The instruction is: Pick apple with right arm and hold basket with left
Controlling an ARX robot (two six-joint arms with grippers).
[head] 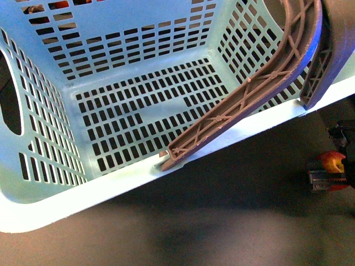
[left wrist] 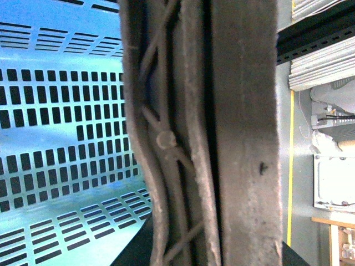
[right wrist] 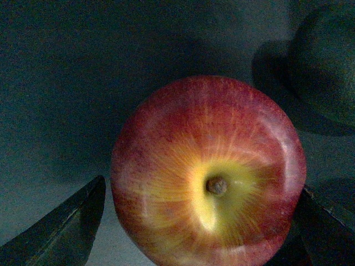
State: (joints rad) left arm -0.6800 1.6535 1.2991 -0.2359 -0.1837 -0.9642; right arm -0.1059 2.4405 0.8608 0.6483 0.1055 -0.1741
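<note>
The pale blue basket [head: 83, 194] fills most of the front view, tilted, with its slotted floor bare. Its brown ribbed handles [head: 260, 83] rise to the upper right. In the left wrist view those handles [left wrist: 233, 133] run through the middle, and my left gripper [left wrist: 213, 257] is shut on them; only the dark fingertips [left wrist: 130, 256] show. The red apple [right wrist: 208, 172], yellow round its stem, sits on the dark table between the spread fingers [right wrist: 61, 233] of my open right gripper [right wrist: 194, 238]. In the front view the apple [head: 331, 160] is at the far right edge, below the basket's rim.
The dark table [head: 211, 227] stretches in front of the basket. A dark round object [right wrist: 324, 66] lies just beyond the apple. Small red things [head: 61, 4] show through the basket's far wall. White equipment [left wrist: 333, 166] and a yellow floor line [left wrist: 290, 166] lie past the handles.
</note>
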